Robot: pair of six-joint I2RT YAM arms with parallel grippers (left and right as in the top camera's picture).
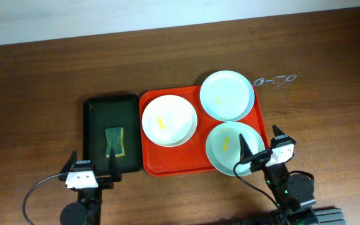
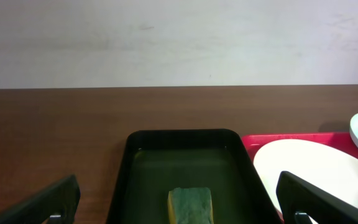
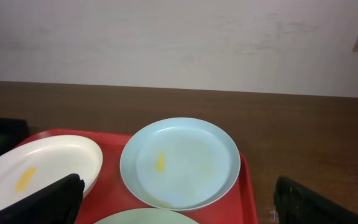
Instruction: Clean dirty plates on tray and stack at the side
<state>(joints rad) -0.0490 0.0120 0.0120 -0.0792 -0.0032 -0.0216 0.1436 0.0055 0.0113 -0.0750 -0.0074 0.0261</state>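
Three dirty plates lie on the red-orange tray [image 1: 152,164]: a white plate [image 1: 169,120] at the left, a pale blue plate [image 1: 227,95] at the far right corner, and a pale mint plate [image 1: 233,147] at the near right. Each has a yellow smear at its centre. My left gripper [image 1: 92,169] is open and empty, near the front end of the dark green tray [image 1: 95,134]. My right gripper [image 1: 263,145] is open and empty, well above the right edge of the mint plate. In the right wrist view the blue plate [image 3: 180,162] and white plate [image 3: 33,171] lie ahead.
A green and yellow sponge [image 1: 114,141] lies in the dark green tray; it also shows in the left wrist view [image 2: 191,205]. A small clear object [image 1: 275,80] lies on the brown table right of the red tray. A white wall runs along the table's far edge.
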